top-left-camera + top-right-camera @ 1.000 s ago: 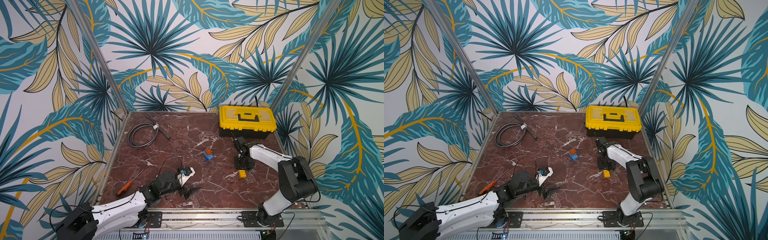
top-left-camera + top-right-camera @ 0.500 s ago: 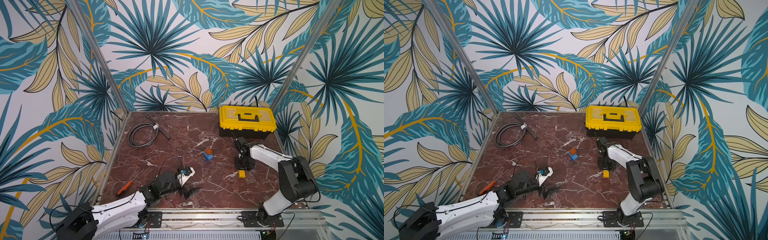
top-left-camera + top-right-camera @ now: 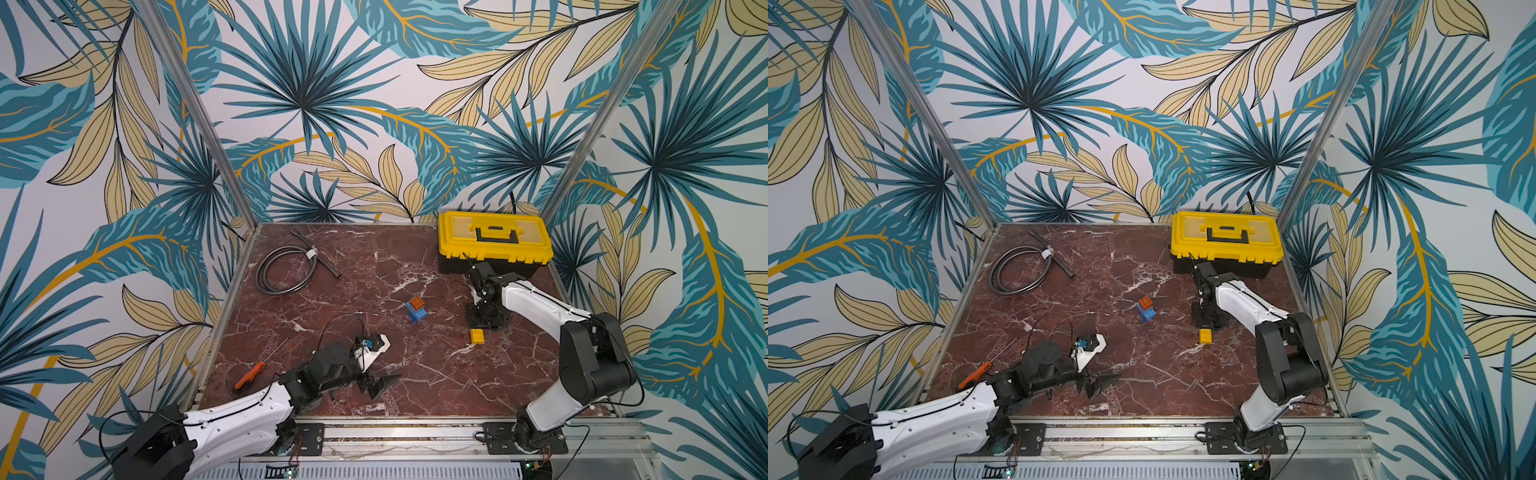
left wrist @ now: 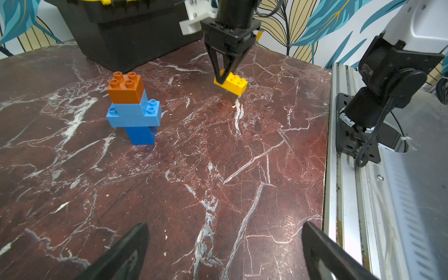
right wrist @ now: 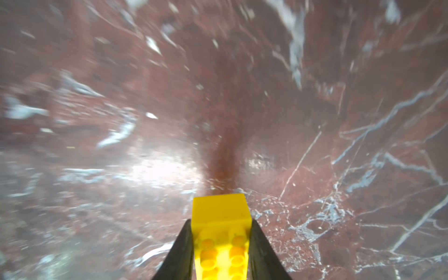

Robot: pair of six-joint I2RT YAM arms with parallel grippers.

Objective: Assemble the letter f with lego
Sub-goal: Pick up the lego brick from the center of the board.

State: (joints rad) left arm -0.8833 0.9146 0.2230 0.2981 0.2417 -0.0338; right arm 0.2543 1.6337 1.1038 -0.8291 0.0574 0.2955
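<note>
You got the yellow brick (image 5: 221, 218) cut off by the right wrist frame edge, marble tabletop (image 5: 109, 84) beyond it blurred. Left wrist view cropped the toolbox (image 4: 126, 31) above its black base.

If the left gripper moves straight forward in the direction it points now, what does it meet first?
Probably the yellow brick, held by the right gripper; bare table lies between. The brick stack stands off to one side. Depth is hard to judge.
</note>
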